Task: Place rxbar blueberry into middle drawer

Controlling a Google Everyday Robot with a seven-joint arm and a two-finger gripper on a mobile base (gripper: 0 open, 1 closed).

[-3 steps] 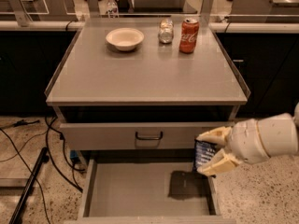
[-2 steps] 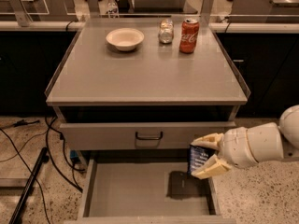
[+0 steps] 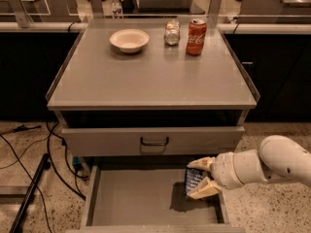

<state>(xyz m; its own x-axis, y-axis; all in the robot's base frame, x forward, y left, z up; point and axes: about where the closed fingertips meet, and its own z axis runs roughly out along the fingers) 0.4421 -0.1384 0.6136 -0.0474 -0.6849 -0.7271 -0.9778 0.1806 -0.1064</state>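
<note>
Now: navy-blue rectangular snack bar point(image 3: 193, 181) pinched by cream two-finger gripper point(image 3: 198, 179) over grey metal drawer tray point(image 3: 131, 198).
To be lowered near the tray floor, clear of its right wall, then released.

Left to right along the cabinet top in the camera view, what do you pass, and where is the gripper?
Bowl → glass jar → red cola can. The gripper, lower right, holds the rxbar blueberry above the middle drawer.

the hand point(image 3: 197, 178) holds the rxbar blueberry point(image 3: 192, 182) over the right side of the middle drawer point(image 3: 131, 198).
</note>
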